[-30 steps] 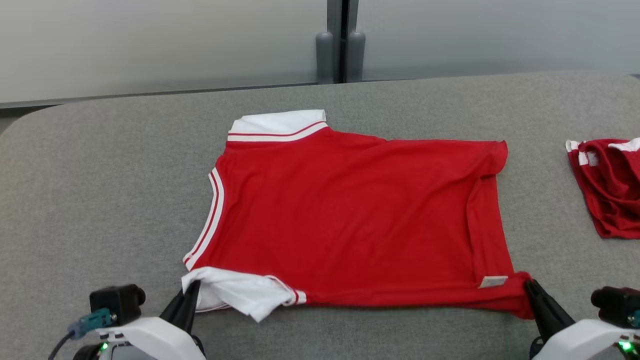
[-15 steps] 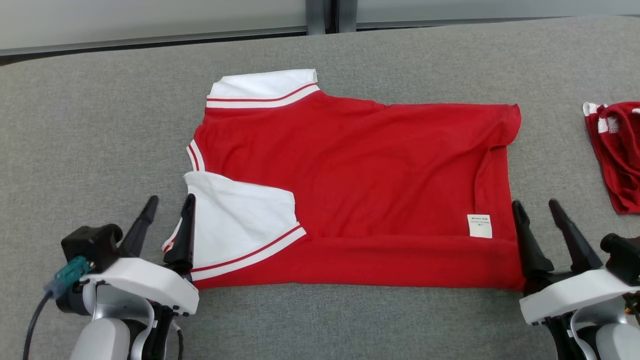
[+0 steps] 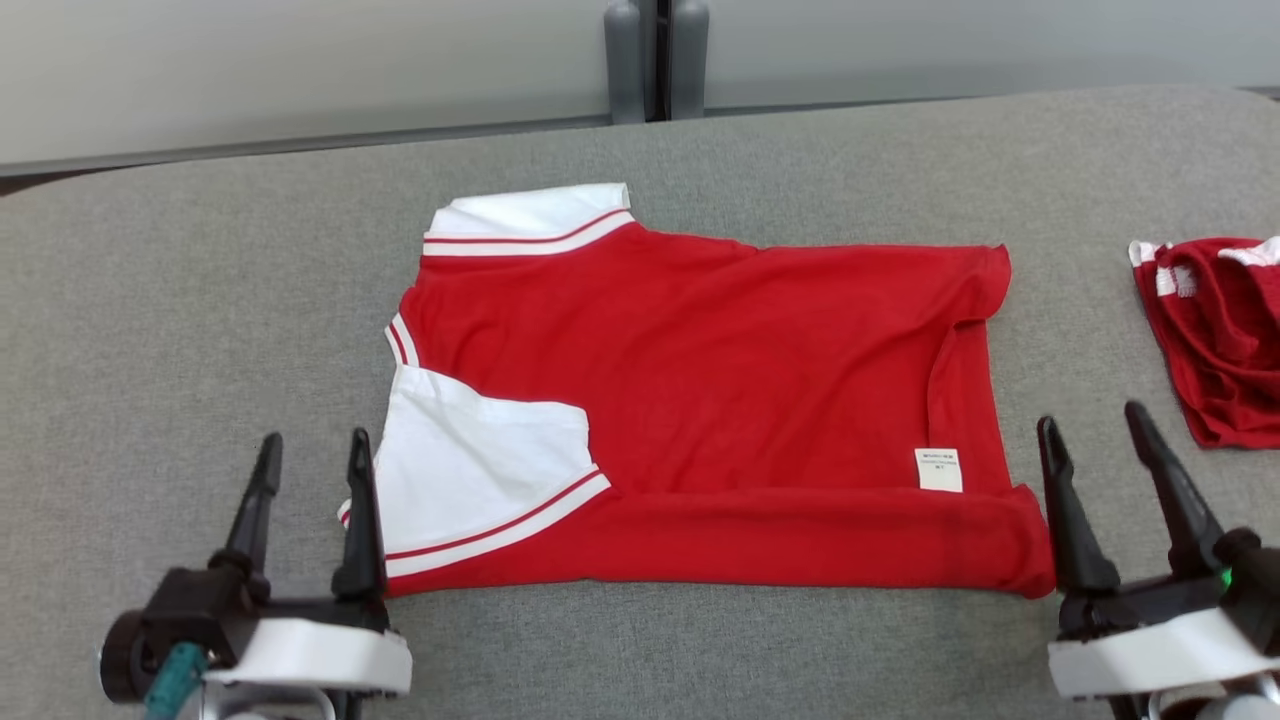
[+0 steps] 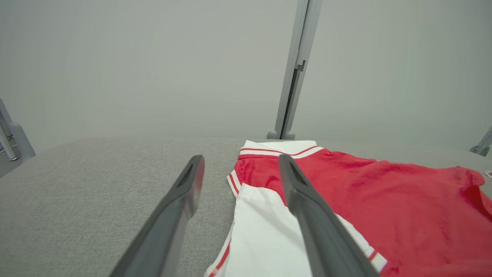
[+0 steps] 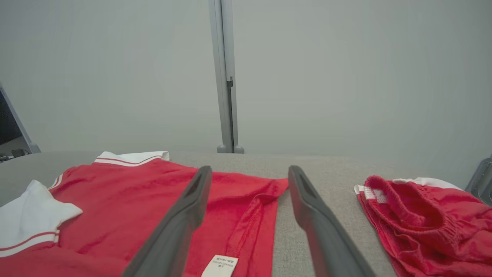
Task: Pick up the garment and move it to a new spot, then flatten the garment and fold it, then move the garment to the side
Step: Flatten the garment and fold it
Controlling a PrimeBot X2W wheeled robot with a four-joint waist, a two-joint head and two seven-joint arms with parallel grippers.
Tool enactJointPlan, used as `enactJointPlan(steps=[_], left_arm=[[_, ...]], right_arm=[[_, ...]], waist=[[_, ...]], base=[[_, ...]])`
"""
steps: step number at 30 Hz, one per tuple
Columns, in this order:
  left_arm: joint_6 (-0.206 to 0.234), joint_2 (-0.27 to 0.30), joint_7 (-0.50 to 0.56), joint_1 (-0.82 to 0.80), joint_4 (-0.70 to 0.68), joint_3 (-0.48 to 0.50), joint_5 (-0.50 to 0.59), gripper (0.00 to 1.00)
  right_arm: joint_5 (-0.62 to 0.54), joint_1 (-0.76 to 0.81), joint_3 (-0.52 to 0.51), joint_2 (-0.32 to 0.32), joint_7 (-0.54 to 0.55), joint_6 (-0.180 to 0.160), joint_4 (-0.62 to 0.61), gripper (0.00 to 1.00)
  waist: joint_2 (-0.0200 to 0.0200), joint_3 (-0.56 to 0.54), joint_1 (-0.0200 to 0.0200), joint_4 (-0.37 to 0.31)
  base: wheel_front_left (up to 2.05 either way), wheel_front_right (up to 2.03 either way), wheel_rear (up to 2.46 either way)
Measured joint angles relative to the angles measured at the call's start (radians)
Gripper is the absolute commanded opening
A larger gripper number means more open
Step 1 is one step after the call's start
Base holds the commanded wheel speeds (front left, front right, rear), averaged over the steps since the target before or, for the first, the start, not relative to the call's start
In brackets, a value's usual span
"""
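The garment [image 3: 720,370] is a red shirt with white collar and white sleeves, lying flat on the grey table [image 3: 180,330], its near edge folded up over itself with a white sleeve [image 3: 480,460] and a small label [image 3: 938,470] on top. My left gripper [image 3: 312,452] stands open just left of the folded sleeve, holding nothing. My right gripper [image 3: 1093,425] stands open just right of the shirt's near right corner, also holding nothing. The left wrist view shows the shirt [image 4: 384,207] under and right of the left gripper [image 4: 240,169]; the right wrist view shows the shirt's [image 5: 134,200] hem below the right gripper [image 5: 249,179].
A crumpled pair of red shorts [image 3: 1215,340] with white trim lies at the table's right edge, close beside my right gripper; the right wrist view has these shorts [image 5: 419,215] too. A pale wall with a grey post [image 3: 655,60] runs behind the table.
Both grippers went from shut on the shirt's near edge to open. The near edge now lies folded over the shirt, and both grippers have drawn back off the cloth. The camera shifted too.
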Motion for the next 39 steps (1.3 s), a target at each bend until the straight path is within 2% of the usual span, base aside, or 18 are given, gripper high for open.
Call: enactJointPlan(steps=[7, 21, 26, 34, 39], left_arm=[[0.012, 0.0, 0.005, 0.112, 0.024, -0.049, 0.03, 1.0], [0.012, 0.014, 0.032, 0.083, 0.063, -0.056, 0.018, 1.0], [-0.003, 0.011, 0.076, 0.057, 0.151, -0.056, -0.026, 1.0], [-0.039, 0.011, 0.098, -0.005, 0.337, -0.028, -0.095, 1.0], [-0.085, 0.006, 0.11, -0.057, 0.39, -0.024, -0.147, 1.0]], right_arm=[[-0.021, 0.107, 0.022, 0.016, 0.053, 0.0, -0.035, 1.0], [0.005, 0.1, 0.037, 0.01, 0.061, 0.0, -0.01, 1.0], [0.037, 0.101, 0.025, 0.014, 0.064, 0.0, 0.085, 1.0], [0.109, 0.042, 0.057, 0.027, 0.046, 0.0, 0.324, 1.0], [0.165, -0.021, 0.095, 0.029, 0.034, 0.0, 0.416, 1.0]], waist=[[0.0, -0.063, 0.0001, 0.014], [0.0, -0.066, 0.0, 0.015], [0.0, -0.047, 0.0, 0.015], [0.0, 0.002, 0.0, 0.01], [0.0, 0.026, 0.0, 0.009]], base=[[0.0, 0.0, 0.0], [0.0, 0.0, 0.0], [0.0, 0.0, 0.0], [0.0, 0.0, 0.0], [0.0, 0.0, 0.0]])
